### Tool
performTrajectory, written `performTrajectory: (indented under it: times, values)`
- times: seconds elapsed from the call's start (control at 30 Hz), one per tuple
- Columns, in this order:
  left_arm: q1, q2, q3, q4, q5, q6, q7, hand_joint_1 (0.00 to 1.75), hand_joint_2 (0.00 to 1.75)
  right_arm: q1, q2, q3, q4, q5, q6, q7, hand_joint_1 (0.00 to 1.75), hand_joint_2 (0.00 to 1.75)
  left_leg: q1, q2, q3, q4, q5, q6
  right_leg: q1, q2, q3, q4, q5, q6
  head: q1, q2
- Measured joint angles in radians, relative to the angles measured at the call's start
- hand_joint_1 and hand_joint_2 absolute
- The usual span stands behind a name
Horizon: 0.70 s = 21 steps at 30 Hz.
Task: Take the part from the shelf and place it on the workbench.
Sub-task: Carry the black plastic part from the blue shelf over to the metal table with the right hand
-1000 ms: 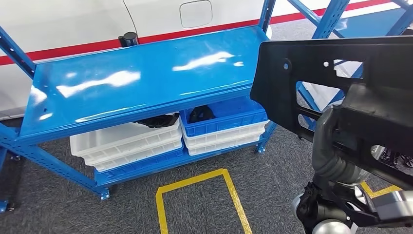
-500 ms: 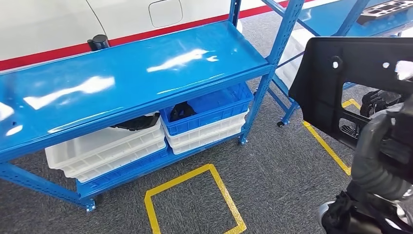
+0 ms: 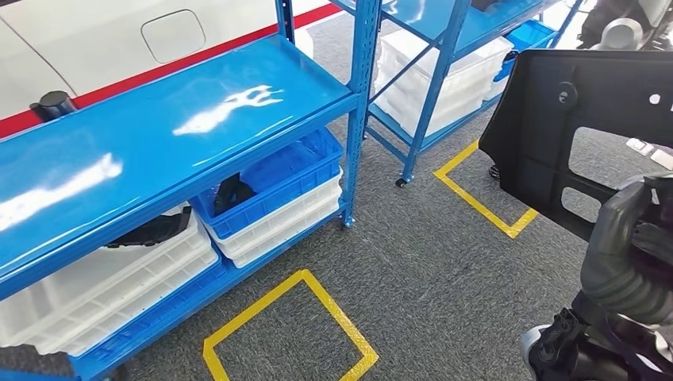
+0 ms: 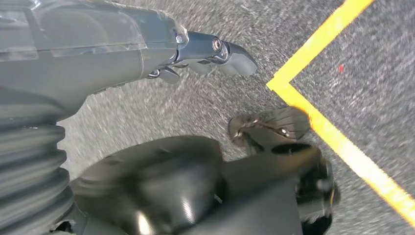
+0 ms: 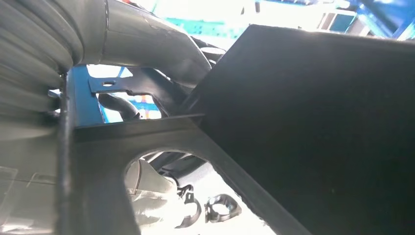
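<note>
Part, black and flat, gripped by right hand; left hand holds nothing, fingers apart.

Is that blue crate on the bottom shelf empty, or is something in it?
Not empty. The blue crate holds a dark object at one end; what it is cannot be told.

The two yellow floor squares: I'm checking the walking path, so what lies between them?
In the head view, only bare grey carpet lies between the near yellow square and the far yellow square.
</note>
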Motion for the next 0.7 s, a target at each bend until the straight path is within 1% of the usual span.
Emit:
performTrajectory:
  times: [0.03, 0.07, 0.1, 0.13, 0.17, 0.2, 0.23, 0.27, 0.3, 0.33, 0.37, 0.4, 0.43, 0.47, 0.5, 0.53, 0.57, 0.6, 0.63, 0.67, 0.7]
  values:
    - [0.000, 0.000, -0.006, 0.000, -0.005, -0.003, 0.008, 0.00, 1.75, 0.009, 0.000, -0.004, -0.001, -0.003, 0.000, -0.002, 1.75, 1.75, 0.000, -0.017, 0.008, -0.019, -0.001, 0.002, -0.003, 0.013, -0.005, 0.003, -0.001, 0.006, 0.000, 0.000]
    - [0.000, 0.000, -0.011, 0.000, -0.007, -0.004, 0.013, 0.00, 1.75, 0.018, 0.000, -0.008, -0.002, -0.004, 0.000, -0.004, 1.75, 1.75, -0.001, -0.011, 0.011, -0.024, -0.003, 0.002, -0.006, 0.028, -0.011, 0.004, 0.001, 0.013, 0.001, 0.000]
    - [0.000, -0.001, -0.015, 0.001, -0.007, -0.004, 0.016, 0.00, 1.75, 0.025, 0.000, -0.011, -0.002, -0.001, 0.000, -0.004, 1.75, 1.75, -0.001, 0.006, 0.012, -0.027, -0.003, 0.004, -0.010, 0.044, -0.016, 0.004, 0.002, 0.020, 0.001, 0.000]
    - [0.000, 0.000, -0.018, 0.001, -0.006, -0.004, 0.018, 0.00, 1.75, 0.029, 0.000, -0.013, -0.003, 0.007, 0.000, -0.003, 1.75, 1.75, 0.000, 0.024, 0.015, -0.032, -0.001, 0.008, -0.009, 0.040, -0.021, 0.009, 0.000, 0.026, 0.003, 0.000]
    - [-0.001, 0.000, -0.019, 0.002, -0.004, -0.003, 0.018, 0.00, 1.75, 0.029, 0.000, -0.015, -0.004, 0.019, 0.000, 0.001, 1.75, 1.75, 0.002, 0.045, 0.017, -0.037, 0.000, 0.011, -0.008, 0.019, -0.032, 0.027, -0.011, 0.032, 0.008, 0.000]
    - [-0.001, 0.000, -0.020, 0.002, -0.002, -0.002, 0.017, 0.00, 1.75, 0.027, -0.002, -0.015, -0.005, 0.033, 0.000, 0.008, 1.75, 1.75, 0.004, 0.067, 0.020, -0.041, 0.001, 0.015, -0.006, -0.012, -0.051, 0.063, -0.034, 0.038, 0.016, 0.000]
    - [-0.001, 0.002, -0.021, 0.002, 0.001, 0.001, 0.015, 0.00, 1.75, 0.023, -0.003, -0.015, -0.006, 0.046, 0.000, 0.018, 1.75, 1.75, 0.002, 0.088, 0.022, -0.043, 0.000, 0.017, -0.006, -0.051, -0.078, 0.118, -0.064, 0.044, 0.024, 0.000]
    - [0.000, 0.003, -0.022, 0.002, 0.009, 0.006, 0.009, 0.00, 1.75, 0.018, -0.005, -0.014, -0.006, 0.056, 0.000, 0.030, 1.75, 1.75, 0.001, 0.111, 0.022, -0.043, -0.002, 0.019, -0.008, -0.074, -0.110, 0.184, -0.096, 0.050, 0.031, 0.000]
    - [0.001, 0.006, -0.023, 0.003, 0.019, 0.011, 0.001, 0.00, 1.75, 0.014, -0.005, -0.013, -0.006, 0.062, 0.000, 0.039, 1.75, 1.75, -0.001, 0.133, 0.023, -0.043, -0.004, 0.019, -0.011, -0.087, -0.137, 0.240, -0.116, 0.055, 0.035, 0.000]
    - [0.001, 0.010, -0.023, 0.003, 0.030, 0.016, -0.009, 0.00, 1.75, 0.010, -0.005, -0.012, -0.005, 0.065, 0.000, 0.045, 1.75, 1.75, -0.002, 0.154, 0.024, -0.042, -0.006, 0.018, -0.015, -0.093, -0.150, 0.269, -0.119, 0.058, 0.038, 0.000]
    - [0.000, 0.014, -0.023, 0.003, 0.040, 0.020, -0.019, 0.00, 1.75, 0.007, -0.004, -0.010, -0.003, 0.064, 0.000, 0.044, 1.75, 1.75, -0.002, 0.171, 0.025, -0.042, -0.008, 0.016, -0.017, -0.097, -0.144, 0.261, -0.103, 0.059, 0.041, 0.000]
    - [-0.002, 0.019, -0.023, 0.003, 0.050, 0.022, -0.030, 0.00, 1.75, 0.003, -0.003, -0.008, -0.001, 0.060, 0.000, 0.036, 1.75, 1.75, -0.003, 0.186, 0.028, -0.042, -0.011, 0.014, -0.018, -0.102, -0.120, 0.215, -0.071, 0.059, 0.044, 0.000]
    - [-0.004, 0.024, -0.023, 0.003, 0.061, 0.023, -0.042, 0.00, 1.75, -0.001, -0.001, -0.006, 0.002, 0.051, 0.000, 0.023, 1.75, 1.75, -0.003, 0.199, 0.031, -0.042, -0.013, 0.011, -0.018, -0.114, -0.083, 0.145, -0.034, 0.056, 0.046, 0.000]
    - [-0.007, 0.028, -0.022, 0.003, 0.072, 0.023, -0.053, 0.00, 1.75, -0.008, 0.000, -0.003, 0.006, 0.040, 0.000, 0.008, 1.75, 1.75, -0.005, 0.210, 0.033, -0.042, -0.015, 0.007, -0.015, -0.130, -0.049, 0.079, -0.010, 0.051, 0.048, 0.000]
    - [-0.009, 0.032, -0.021, 0.003, 0.082, 0.024, -0.061, 0.00, 1.75, -0.014, 0.002, -0.001, 0.010, 0.031, 0.000, -0.006, 1.75, 1.75, -0.006, 0.219, 0.035, -0.042, -0.017, 0.002, -0.012, -0.142, -0.025, 0.030, 0.005, 0.044, 0.048, 0.000]
    - [-0.010, 0.036, -0.020, 0.003, 0.088, 0.024, -0.066, 0.00, 1.75, -0.020, 0.004, 0.002, 0.014, 0.026, 0.000, -0.017, 1.75, 1.75, -0.008, 0.228, 0.036, -0.042, -0.018, -0.002, -0.008, -0.150, -0.013, 0.004, 0.008, 0.037, 0.047, 0.000]
    - [-0.011, 0.038, -0.020, 0.003, 0.090, 0.024, -0.067, 0.00, 1.75, -0.024, 0.006, 0.004, 0.017, 0.028, 0.000, -0.023, 1.75, 1.75, -0.009, 0.235, 0.037, -0.044, -0.018, -0.007, -0.004, -0.148, -0.013, 0.001, 0.005, 0.029, 0.045, 0.000]
    - [-0.012, 0.040, -0.019, 0.003, 0.089, 0.023, -0.065, 0.00, 1.75, -0.028, 0.007, 0.005, 0.020, 0.037, 0.000, -0.023, 1.75, 1.75, -0.008, 0.242, 0.041, -0.046, -0.018, -0.012, -0.003, -0.140, -0.014, 0.000, 0.006, 0.022, 0.043, 0.000]
    - [-0.013, 0.041, -0.019, 0.003, 0.087, 0.021, -0.064, 0.00, 1.75, -0.032, 0.007, 0.006, 0.020, 0.050, 0.000, -0.018, 1.75, 1.75, -0.006, 0.232, 0.044, -0.044, -0.022, -0.018, -0.004, -0.132, -0.012, -0.005, 0.009, 0.015, 0.042, 0.000]
    - [-0.014, 0.041, -0.019, 0.003, 0.084, 0.019, -0.064, 0.00, 1.75, -0.039, 0.008, 0.007, 0.020, 0.064, 0.000, -0.012, 1.75, 1.75, -0.004, 0.204, 0.041, -0.032, -0.033, -0.022, -0.005, -0.125, -0.009, -0.011, 0.013, 0.008, 0.039, 0.000]
    - [-0.014, 0.041, -0.019, 0.003, 0.081, 0.016, -0.064, 0.00, 1.75, -0.046, 0.008, 0.007, 0.019, 0.075, 0.000, -0.005, 1.75, 1.75, -0.003, 0.168, 0.027, 0.001, -0.055, -0.024, -0.007, -0.117, -0.006, -0.018, 0.017, 0.002, 0.034, 0.000]
